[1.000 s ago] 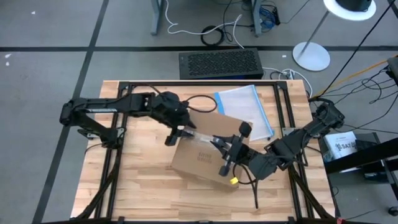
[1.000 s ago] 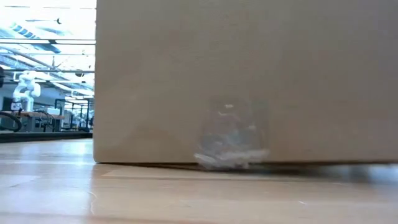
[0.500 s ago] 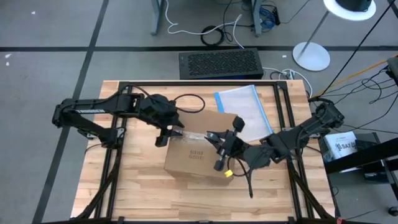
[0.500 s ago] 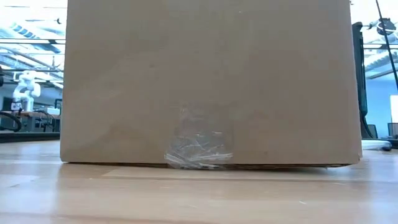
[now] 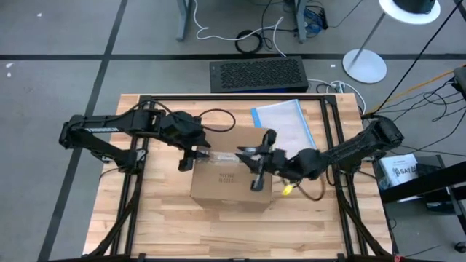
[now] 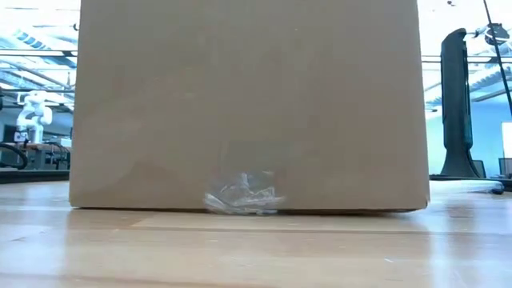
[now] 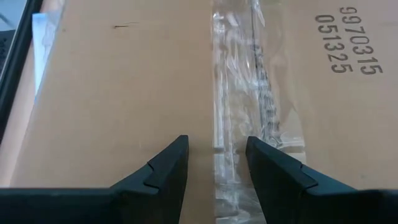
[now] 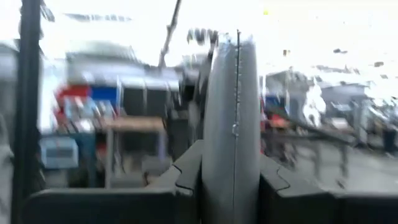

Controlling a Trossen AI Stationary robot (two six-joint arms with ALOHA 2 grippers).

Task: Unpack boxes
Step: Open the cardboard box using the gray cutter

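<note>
The brown cardboard box (image 5: 231,182) stands on the table's middle; it fills the low view (image 6: 248,104). A clear tape strip (image 7: 239,93) runs along its top. My left gripper (image 5: 195,156) is open at the top's left end (image 7: 216,158), one finger on each side of the tape's edge. My right gripper (image 5: 251,159) comes from the right over the box top, shut on a grey tool (image 8: 231,106). The tool's far end is in view. My left gripper's fingertips (image 7: 177,155) stand at the box top, slanting down from the table's left; I cannot tell whether they touch it. My right gripper pinches the grey tool's lower part (image 8: 231,171) between its two fingers. The tool stands up from between them, across the fingers.
A clear pouch with a blue edge (image 5: 287,122) lies behind the box toward the far right. A black grille-topped unit (image 5: 256,74) sits beyond the far edge. Dark frame rails (image 5: 331,131) border the table. Bare wood (image 5: 160,218) lies at the near left.
The box has slid toward the table's left and turned until its sides run square with the table's edges. My left gripper has drawn back a little to the left. My right gripper has gone left and toward the far edge over the box, tipping upward.
</note>
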